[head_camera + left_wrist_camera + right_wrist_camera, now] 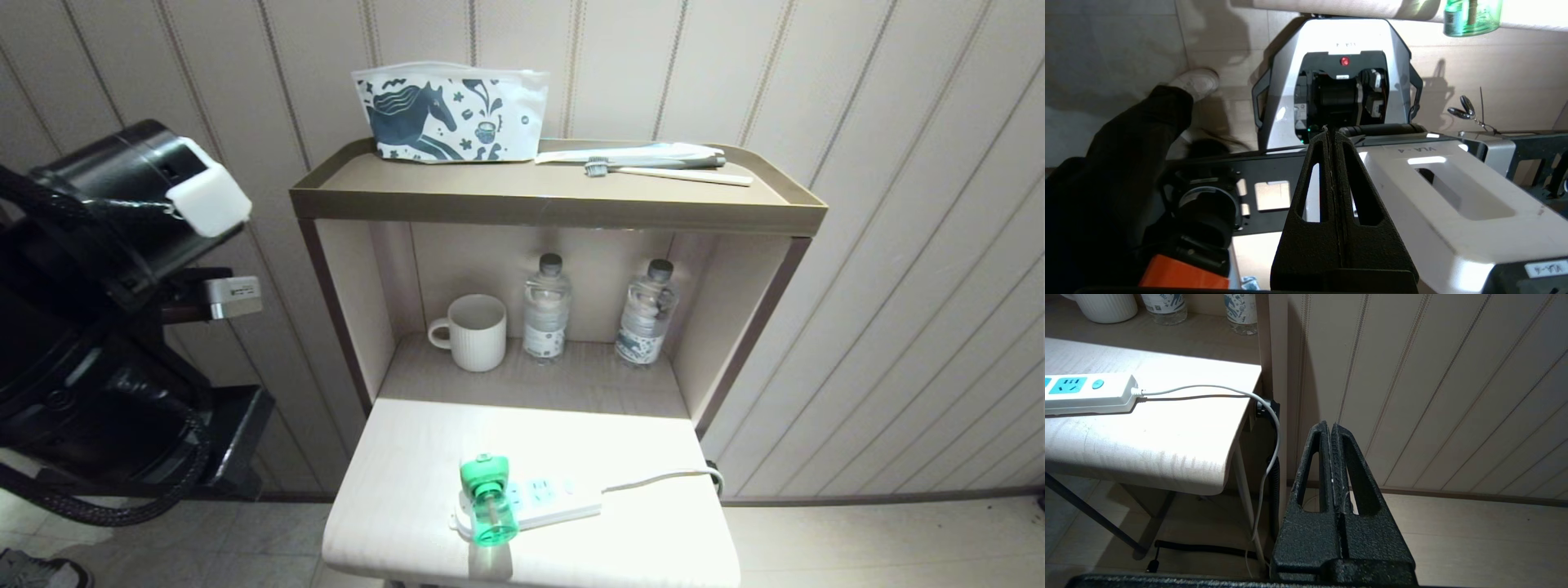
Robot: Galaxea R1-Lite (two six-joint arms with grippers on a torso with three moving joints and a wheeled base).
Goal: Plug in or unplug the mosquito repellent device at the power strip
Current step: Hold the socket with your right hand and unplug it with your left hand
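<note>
mosquito repellent device [488, 498]: plugged into power strip [545, 500]; light, slippery bottle, so grasp the rigid head.
left gripper [1331, 136]: closed, empty.
right gripper [1330, 428]: closed, empty.

The mosquito repellent device [488, 500] sits on the near-left end of the power strip [549, 500], close to the front edge of the white table [392, 490]; open air lies above both, and bare tabletop spreads to their left and behind them. The white cord [657, 480] trails off the strip's right end, crossing the right side of the top. Further back, a cup [475, 331] and two water bottles [546, 308] fill the shelf recess under the low upper shelf [555, 208]. The left arm's bulk [122, 245] hangs left of the table, apart from it
</note>
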